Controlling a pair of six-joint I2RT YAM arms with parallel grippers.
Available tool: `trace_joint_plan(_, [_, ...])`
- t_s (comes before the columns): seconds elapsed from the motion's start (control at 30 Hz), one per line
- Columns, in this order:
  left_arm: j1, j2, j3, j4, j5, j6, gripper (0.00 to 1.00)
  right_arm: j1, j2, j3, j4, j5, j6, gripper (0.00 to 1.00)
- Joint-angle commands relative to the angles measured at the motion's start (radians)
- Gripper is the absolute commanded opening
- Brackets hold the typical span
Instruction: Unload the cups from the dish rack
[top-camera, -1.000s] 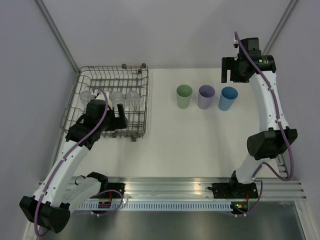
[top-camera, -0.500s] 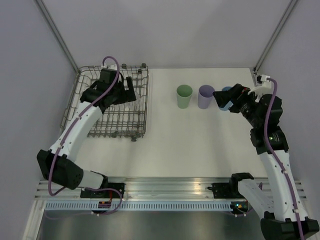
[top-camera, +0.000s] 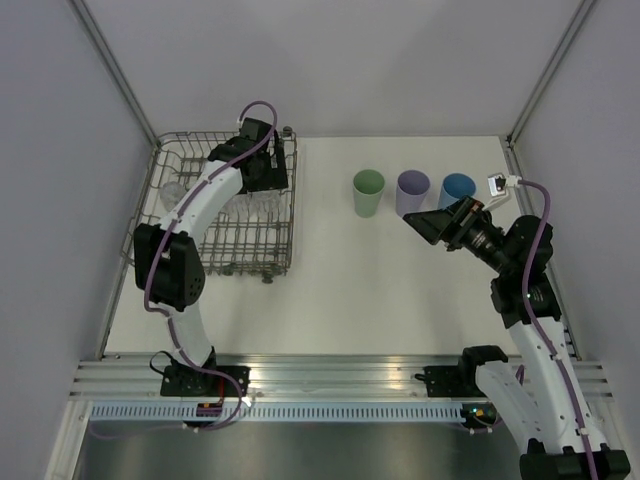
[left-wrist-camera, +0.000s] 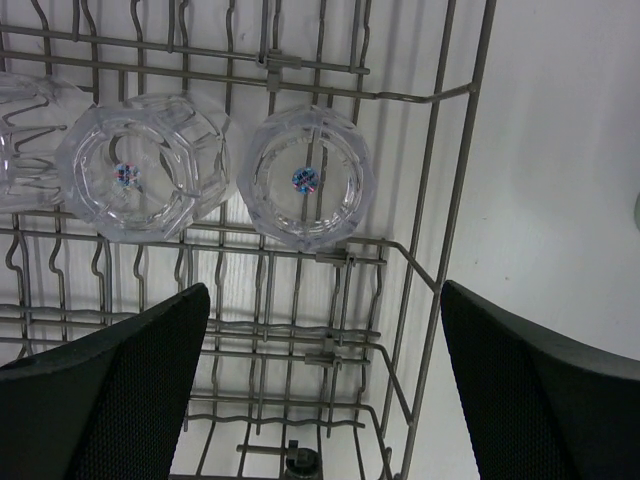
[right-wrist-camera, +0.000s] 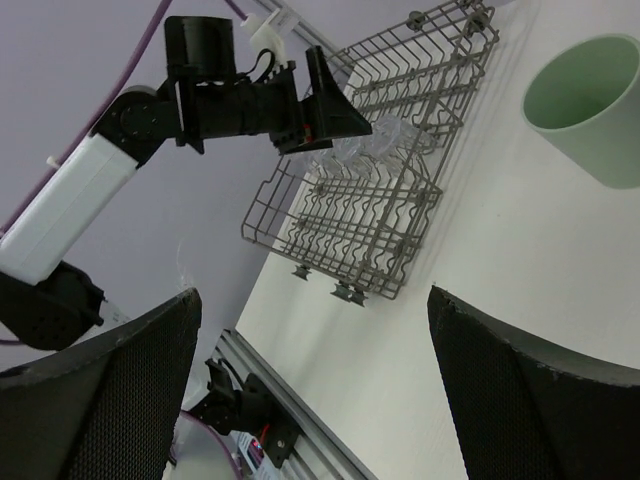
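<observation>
We see both open, empty. Our left pincer hangs over two clear cups in the rack: going down, it could snag wires or clip the neighbour. The right pincer sits near coloured cups on the worktop; a swing could topple them.

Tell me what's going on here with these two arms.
Two robot arms are unloading cups from a wire dish rack. The left gripper hovers open above the clear cups in the rack, holding nothing. The pale green cup, lavender cup and blue cup stand on the table to the right. The right gripper, open and empty, hangs near them.
</observation>
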Motion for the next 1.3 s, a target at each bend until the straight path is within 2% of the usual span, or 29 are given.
trace_joint_plan(0.0, [-0.002,0.052,0.074,-0.009,-0.042,0.048,1.0,0.001,-0.041,0.057,-0.049,-0.02,-0.062,0.98])
trace_joint_plan(0.53, [0.014,0.241,0.139,0.013,-0.057,0.034,0.99,0.014,-0.044,0.045,-0.039,-0.03,-0.073,0.98])
trace_joint_plan(0.67, [0.023,0.261,0.153,0.014,-0.062,0.04,0.93,0.016,-0.044,0.038,-0.033,-0.035,-0.069,0.98])
trace_joint_plan(1.03, [0.029,0.276,0.16,0.014,-0.029,0.037,0.86,0.017,-0.045,0.042,-0.027,-0.037,-0.065,0.98])
trace_joint_plan(1.1, [0.029,0.276,0.159,0.014,-0.022,0.037,0.8,0.017,-0.047,0.044,-0.028,-0.038,-0.067,0.98])
trace_joint_plan(1.13, [0.029,0.276,0.159,0.014,-0.019,0.037,0.71,0.017,-0.047,0.045,-0.028,-0.038,-0.067,0.98])
trace_joint_plan(1.27, [0.029,0.273,0.157,0.013,-0.006,0.037,0.55,0.017,-0.047,0.053,-0.028,-0.04,-0.065,0.98])
